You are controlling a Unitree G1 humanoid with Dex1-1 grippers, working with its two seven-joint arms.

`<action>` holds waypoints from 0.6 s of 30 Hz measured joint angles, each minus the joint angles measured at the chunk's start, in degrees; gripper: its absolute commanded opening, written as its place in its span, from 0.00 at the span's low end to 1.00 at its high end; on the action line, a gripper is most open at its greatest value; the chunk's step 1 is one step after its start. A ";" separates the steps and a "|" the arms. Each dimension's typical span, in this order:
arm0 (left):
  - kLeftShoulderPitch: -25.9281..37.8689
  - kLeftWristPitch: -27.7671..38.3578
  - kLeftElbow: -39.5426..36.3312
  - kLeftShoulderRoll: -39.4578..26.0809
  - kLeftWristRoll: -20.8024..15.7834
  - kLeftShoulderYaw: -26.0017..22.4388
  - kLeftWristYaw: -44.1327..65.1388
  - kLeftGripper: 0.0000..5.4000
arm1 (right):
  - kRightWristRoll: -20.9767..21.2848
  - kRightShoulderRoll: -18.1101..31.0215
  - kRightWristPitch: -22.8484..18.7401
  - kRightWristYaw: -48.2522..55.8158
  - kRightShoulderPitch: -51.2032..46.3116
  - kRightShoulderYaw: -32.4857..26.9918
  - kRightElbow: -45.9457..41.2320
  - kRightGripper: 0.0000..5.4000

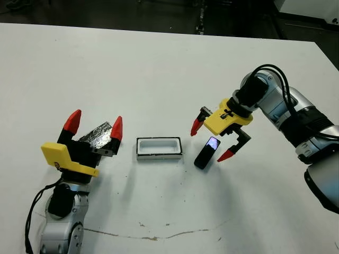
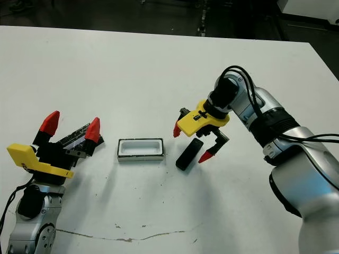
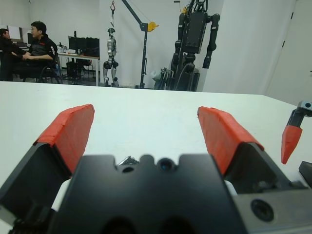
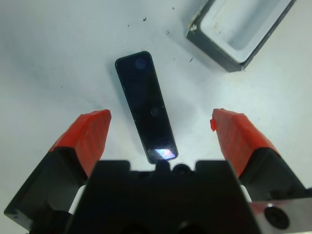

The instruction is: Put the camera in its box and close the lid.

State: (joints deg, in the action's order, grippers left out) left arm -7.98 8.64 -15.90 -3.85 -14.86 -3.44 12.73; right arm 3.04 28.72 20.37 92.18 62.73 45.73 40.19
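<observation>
Step in hand: the camera is being approached for pickup; nothing has yet been placed in the box.

The table (image 1: 159, 69) carries all three parts. The right gripper (image 1: 213, 142) is held spread above the camera (image 1: 207, 152), one finger to each side, with no contact visible. The left gripper (image 1: 93, 127) is also spread, near the lid (image 1: 96, 135); whether it touches the lid cannot be told. The box (image 1: 159, 147) stands open and unfilled between the two, just beside the camera. For the next move, the right gripper should be lowered and closed across the camera's narrow sides.
</observation>
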 measured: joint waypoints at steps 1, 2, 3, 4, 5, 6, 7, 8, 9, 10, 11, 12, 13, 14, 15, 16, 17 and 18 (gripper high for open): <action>0.00 0.00 0.00 -0.03 0.11 0.00 0.00 1.00 | 0.00 0.00 -0.20 0.00 0.00 0.00 -0.01 1.00; 0.00 0.00 0.00 -0.04 0.26 0.00 0.00 1.00 | 0.00 0.00 -0.41 0.00 0.00 0.00 0.00 1.00; 0.00 0.00 -0.01 -0.08 0.48 0.00 0.00 1.00 | 0.01 0.00 -0.57 0.00 0.00 0.00 -0.01 1.00; 0.00 0.00 0.00 -0.10 0.62 0.01 0.00 1.00 | 0.05 0.00 -0.70 0.00 0.00 0.00 -0.01 1.00; 0.00 0.00 0.00 -0.11 0.64 0.00 0.00 1.00 | 0.09 -0.01 -0.93 0.00 0.00 0.00 0.00 1.00; 0.00 0.00 -0.01 -0.11 0.63 0.00 0.00 1.00 | 0.13 -0.02 -1.08 0.00 -0.01 -0.01 0.00 1.00; 0.00 0.00 -0.01 -0.11 0.63 0.00 0.00 1.00 | 0.28 -0.04 -1.17 0.00 -0.01 -0.04 0.00 1.00; 0.00 0.00 -0.01 -0.11 0.63 0.00 0.00 1.00 | 0.68 -0.06 -1.19 0.00 -0.03 -0.09 0.01 1.00; 0.00 0.00 -0.01 -0.11 0.63 0.00 0.00 1.00 | 1.15 -0.08 -1.19 0.00 -0.06 -0.14 0.01 1.00; 0.00 0.00 -0.01 -0.11 0.63 -0.01 0.00 1.00 | 1.47 -0.14 -1.18 0.00 -0.07 -0.18 0.09 1.00; 0.00 0.00 -0.02 -0.11 0.63 -0.01 0.00 1.00 | 1.80 -0.23 -1.16 0.00 -0.09 -0.22 0.24 1.00; 0.00 0.00 -0.02 -0.11 0.63 -0.01 -0.01 1.00 | 2.09 -0.37 -0.97 0.00 -0.15 -0.36 0.53 1.00; 0.00 0.00 -0.04 -0.11 0.64 -0.02 -0.02 1.00 | 2.34 -0.55 -0.55 0.00 -0.31 -0.68 0.95 1.00; 0.00 0.00 -0.06 -0.11 0.64 -0.05 -0.04 1.00 | 2.76 -0.80 -0.22 0.00 -0.53 -1.06 1.17 1.00; 0.03 0.00 -0.08 -0.11 0.65 -0.05 -0.07 1.00 | 3.25 -1.11 -0.18 0.00 -0.73 -1.38 1.29 0.99; 0.06 0.00 -0.10 -0.11 0.65 -0.05 -0.11 1.00 | 3.55 -1.36 -0.36 0.00 -0.89 -1.48 1.38 0.97; 0.08 0.00 -0.11 -0.11 0.65 -0.05 -0.14 1.00 | 3.90 -1.56 -0.89 0.01 -1.12 -1.66 1.40 0.96; 0.08 0.00 -0.12 -0.11 0.68 -0.07 -0.21 1.00 | 4.18 -1.71 -1.58 0.01 -1.44 -1.85 1.37 0.94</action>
State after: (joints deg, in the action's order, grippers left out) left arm -7.90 8.64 -16.02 -3.96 -14.18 -3.52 12.52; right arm 7.22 27.01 18.79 92.19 61.29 43.89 41.56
